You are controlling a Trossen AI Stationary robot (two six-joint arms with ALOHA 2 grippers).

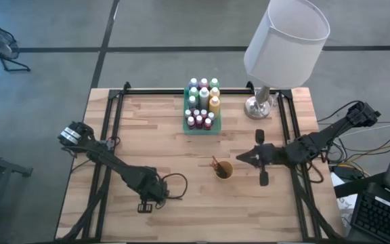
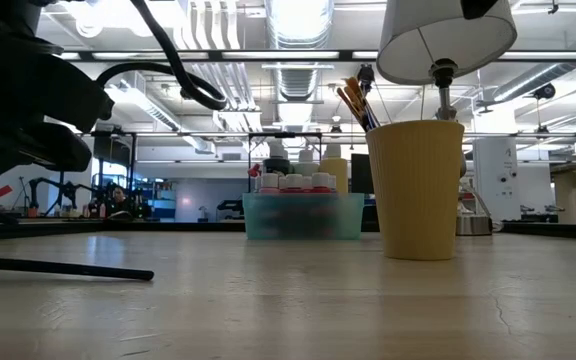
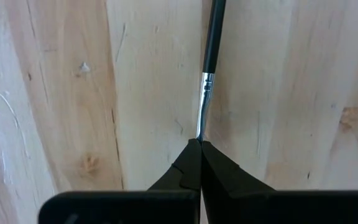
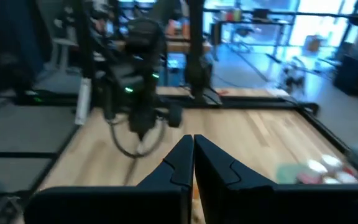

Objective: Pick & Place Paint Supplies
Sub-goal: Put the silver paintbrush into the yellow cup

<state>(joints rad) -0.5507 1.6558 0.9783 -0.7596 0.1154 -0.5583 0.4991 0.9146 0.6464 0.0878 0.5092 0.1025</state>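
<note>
A paintbrush (image 3: 211, 43) is laid flat on the desk (image 3: 55, 93), its long axis running straight away from the left pincer (image 3: 199, 144). Its bristle tip is pinched by that closed pincer. The right pincer (image 4: 192, 142) is held shut, empty.

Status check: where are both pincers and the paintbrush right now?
Left pincer shut on paintbrush, low on the table near its front edge. Right pincer shut, empty, beside the yellow cup. Nothing in the way.

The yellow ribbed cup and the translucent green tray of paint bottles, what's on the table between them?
Nothing: in the high view bare wooden tabletop separates the yellow ribbed cup from the translucent green tray.
</note>
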